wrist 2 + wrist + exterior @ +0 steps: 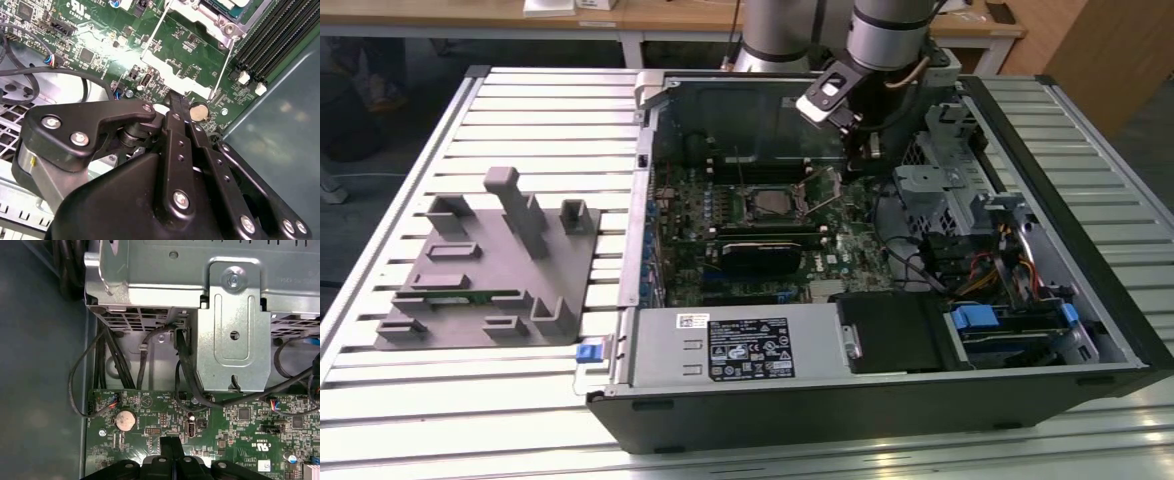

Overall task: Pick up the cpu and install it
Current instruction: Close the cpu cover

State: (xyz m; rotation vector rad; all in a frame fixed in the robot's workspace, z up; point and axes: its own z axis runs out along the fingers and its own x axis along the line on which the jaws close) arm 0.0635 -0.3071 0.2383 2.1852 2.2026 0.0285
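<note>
Because its retaining frame (180, 75) stands swung open, the socket in the middle of the exterior view is free to take the cpu (767, 205), which seems already seated there, though the chip is hard to make out. The gripper (173, 104) hangs just to the exterior view's right of it, low over the motherboard (225, 425). Its jaws are drawn together on nothing, making a tip slim enough to reach among the parts.

Exterior view high over computer case (881, 415), both wrist views close above motherboard (95, 40) (230, 432), sharing coin battery (198, 113) (125, 419)
</note>
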